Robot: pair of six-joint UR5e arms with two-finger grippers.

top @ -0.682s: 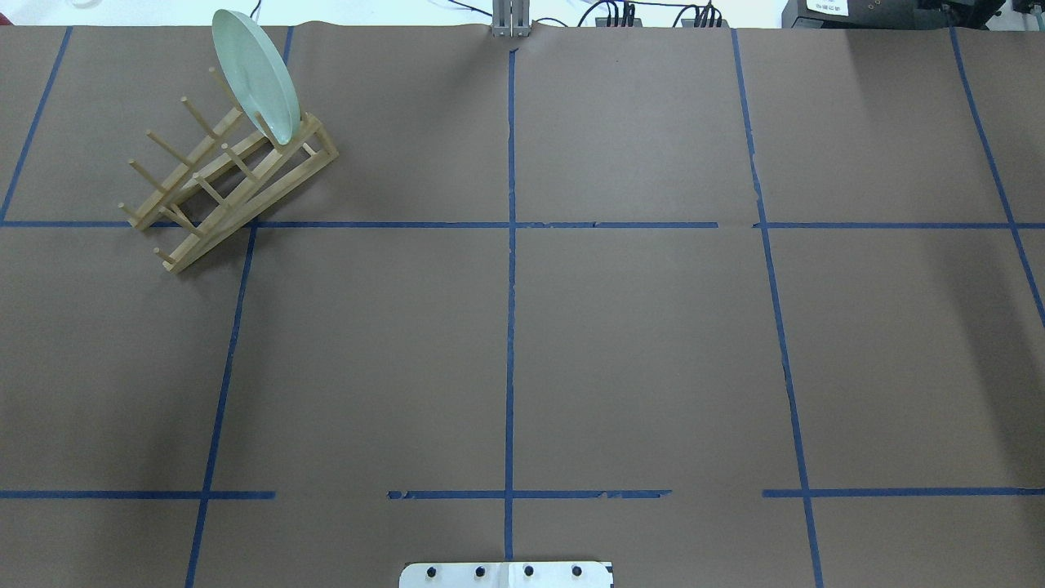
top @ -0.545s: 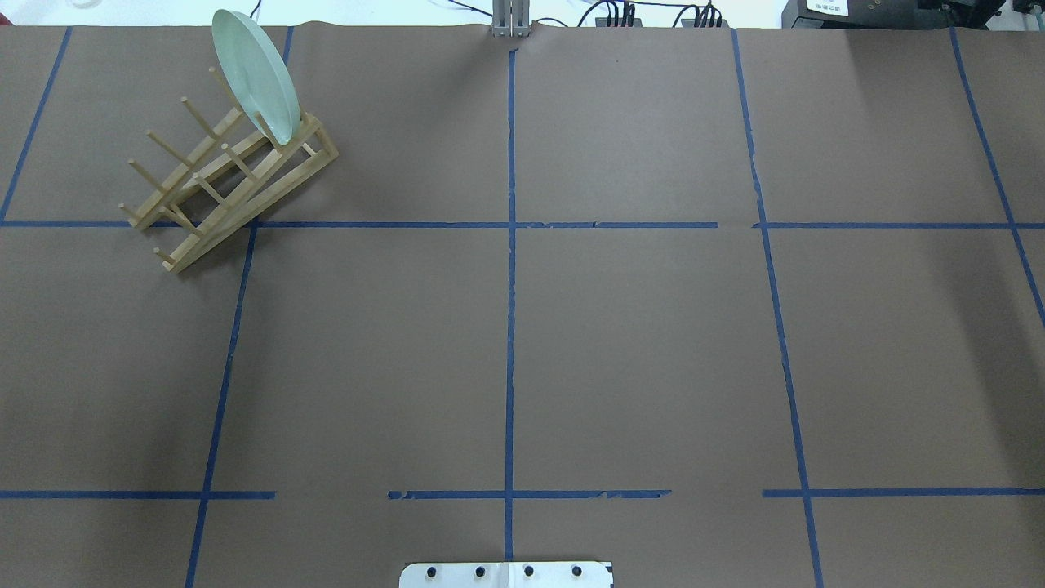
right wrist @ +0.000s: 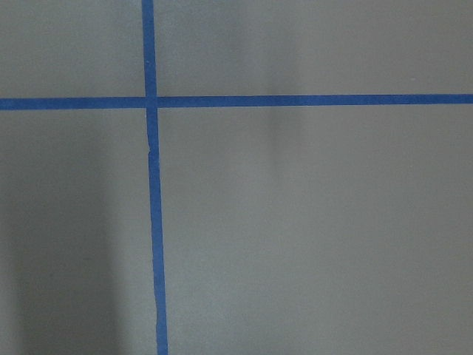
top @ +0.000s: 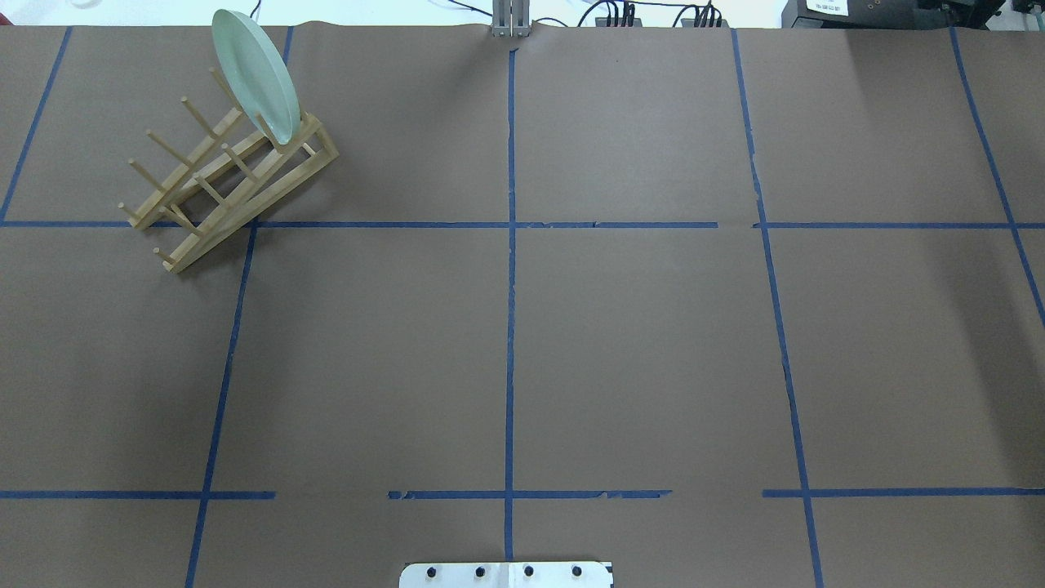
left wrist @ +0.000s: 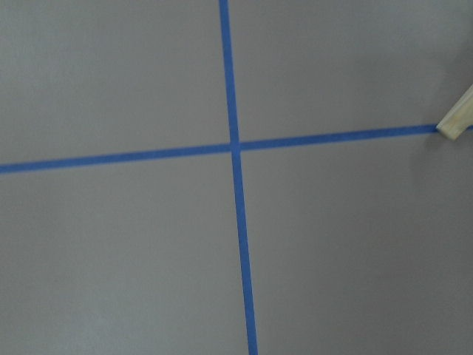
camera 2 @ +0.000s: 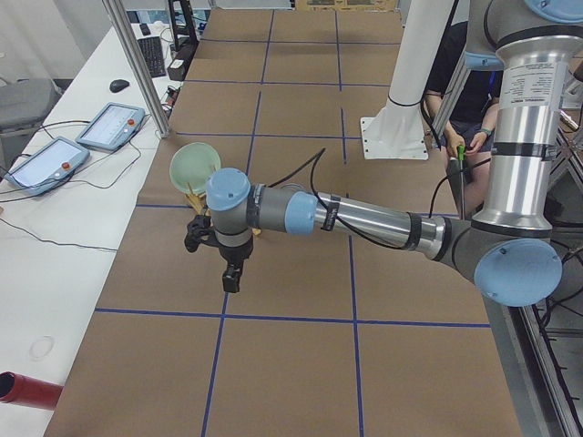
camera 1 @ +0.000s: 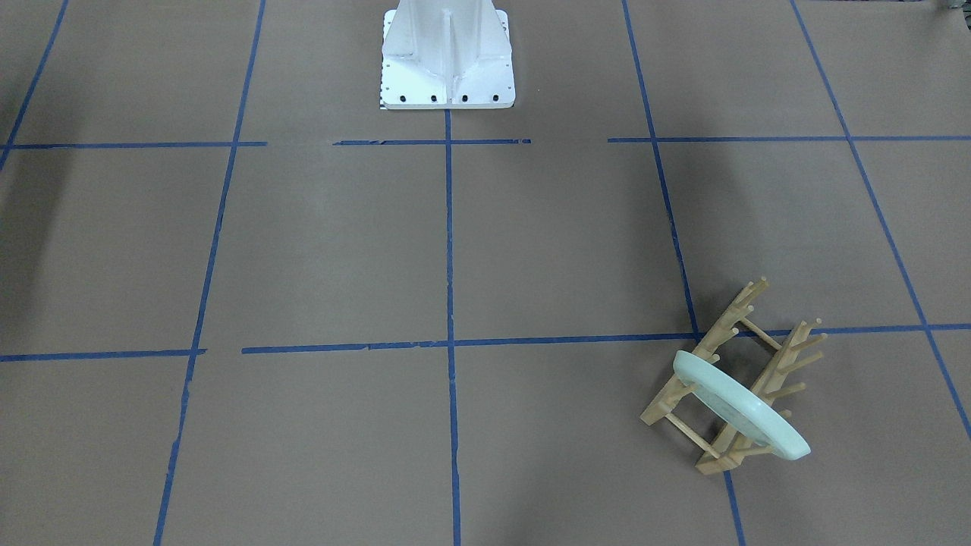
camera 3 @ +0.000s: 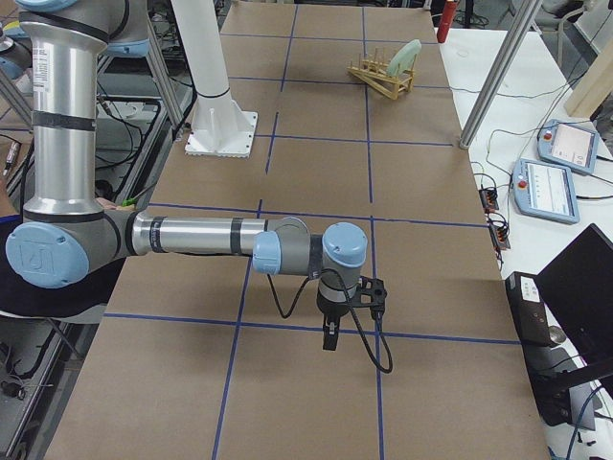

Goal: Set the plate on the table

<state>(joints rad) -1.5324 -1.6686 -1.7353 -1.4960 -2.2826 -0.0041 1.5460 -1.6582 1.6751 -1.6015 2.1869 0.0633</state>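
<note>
- The plate [top: 255, 77] stands on edge, tilted, in the end slot of the wooden rack [top: 220, 184], at the table's [top: 637, 351] far left.
- The left gripper [camera 2: 232, 278] hangs over the table near the rack. I cannot tell whether its fingers are apart or together.
- The right gripper [camera 3: 329, 337] hangs well apart from the plate, and its fingers' state cannot be told either.

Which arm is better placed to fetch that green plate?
Left. The plate stands in the wooden rack on the robot's left half; the left gripper hangs near it, the right gripper far off.
</note>
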